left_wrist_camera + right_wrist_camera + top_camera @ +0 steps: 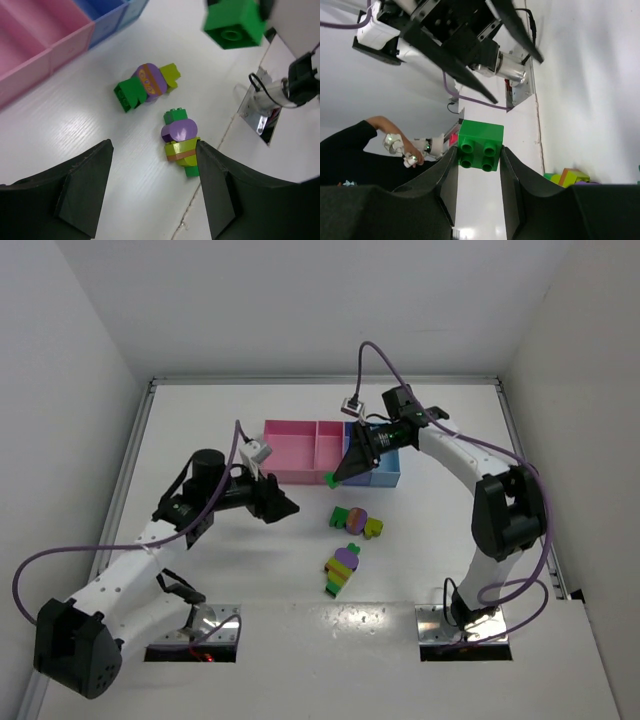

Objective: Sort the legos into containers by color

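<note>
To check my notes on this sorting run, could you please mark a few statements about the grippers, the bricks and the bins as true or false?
1. The right gripper is shut on a single green brick. True.
2. The left gripper grips a clump. False: it is open and holds nothing.
3. Two multicoloured clumps lie loose on the table: the far clump and the near clump. True.
4. The green brick lies in the wide pink bin. False: the right gripper holds it in the air.
</note>
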{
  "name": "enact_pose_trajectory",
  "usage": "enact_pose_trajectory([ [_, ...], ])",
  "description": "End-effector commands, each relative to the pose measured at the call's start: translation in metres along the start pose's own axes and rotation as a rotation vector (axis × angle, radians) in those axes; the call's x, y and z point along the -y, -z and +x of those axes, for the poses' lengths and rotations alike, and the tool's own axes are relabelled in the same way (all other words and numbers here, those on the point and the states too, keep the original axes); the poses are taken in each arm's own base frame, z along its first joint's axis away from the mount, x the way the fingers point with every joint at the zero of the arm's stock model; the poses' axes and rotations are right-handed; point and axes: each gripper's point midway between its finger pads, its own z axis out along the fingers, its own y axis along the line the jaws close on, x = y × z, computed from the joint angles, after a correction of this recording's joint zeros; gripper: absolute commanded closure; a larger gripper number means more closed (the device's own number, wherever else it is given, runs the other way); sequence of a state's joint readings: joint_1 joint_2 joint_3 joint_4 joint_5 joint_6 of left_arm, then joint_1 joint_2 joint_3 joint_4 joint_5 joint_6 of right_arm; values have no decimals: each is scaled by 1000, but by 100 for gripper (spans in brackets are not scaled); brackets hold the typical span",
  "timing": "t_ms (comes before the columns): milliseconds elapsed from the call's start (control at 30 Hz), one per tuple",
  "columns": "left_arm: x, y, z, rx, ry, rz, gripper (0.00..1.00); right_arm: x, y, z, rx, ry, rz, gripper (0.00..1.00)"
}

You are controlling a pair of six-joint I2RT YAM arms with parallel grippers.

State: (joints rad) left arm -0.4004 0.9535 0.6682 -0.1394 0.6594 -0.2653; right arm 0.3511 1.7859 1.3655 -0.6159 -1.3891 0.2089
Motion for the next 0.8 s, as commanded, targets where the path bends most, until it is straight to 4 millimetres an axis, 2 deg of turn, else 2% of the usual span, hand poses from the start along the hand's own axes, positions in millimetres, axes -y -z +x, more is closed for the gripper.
enact_pose_trajectory([
  [0,-13,9,-18,57,147,13,26,-11,1,-22,19,93,-25,100],
  [100,-32,16,-23,99,211,-57,23,1,0,-42,53,129,33,100],
  [133,-46,20,-27,122,232,-112,23,2,-4,-50,69,100,62,100],
  [167,-58,27,-32,156,245,-169,22,15,-5,-69,127,129,126,100],
  [233,-66,33,-35,177,261,-214,20,23,-9,-86,170,164,167,100],
  [267,-69,33,-29,163,281,-235,20,29,-8,-97,198,197,196,100],
  [300,-76,38,-28,166,285,-275,20,38,-7,-118,253,216,286,100],
  [333,-83,43,-37,183,263,-330,20,57,-11,-125,262,216,335,100],
  [367,-87,46,-33,164,271,-365,19,71,-8,-131,275,197,398,100],
  [400,-93,51,-35,162,249,-403,19,81,-4,-153,328,229,504,100],
  [433,-102,58,-43,179,233,-469,19,90,-7,-160,328,266,554,100],
  [467,-105,61,-42,174,241,-498,19,118,-4,-164,338,246,660,100],
  [500,-110,63,-40,164,217,-525,19,116,-6,-179,357,293,686,100],
  [567,-119,71,-46,185,203,-584,19,125,-14,-191,357,337,768,100],
  [600,-118,72,-47,180,206,-585,19,144,-21,-187,331,324,793,100],
  [633,-118,75,-55,193,184,-596,19,152,-24,-186,317,329,817,100],
  [700,-125,75,-49,155,203,-624,19,167,-29,-184,294,359,867,100],
  [733,-124,78,-56,161,189,-634,19,179,-36,-175,264,349,879,98],
  [767,-128,78,-55,150,198,-651,19,183,-34,-177,262,361,893,97],
])
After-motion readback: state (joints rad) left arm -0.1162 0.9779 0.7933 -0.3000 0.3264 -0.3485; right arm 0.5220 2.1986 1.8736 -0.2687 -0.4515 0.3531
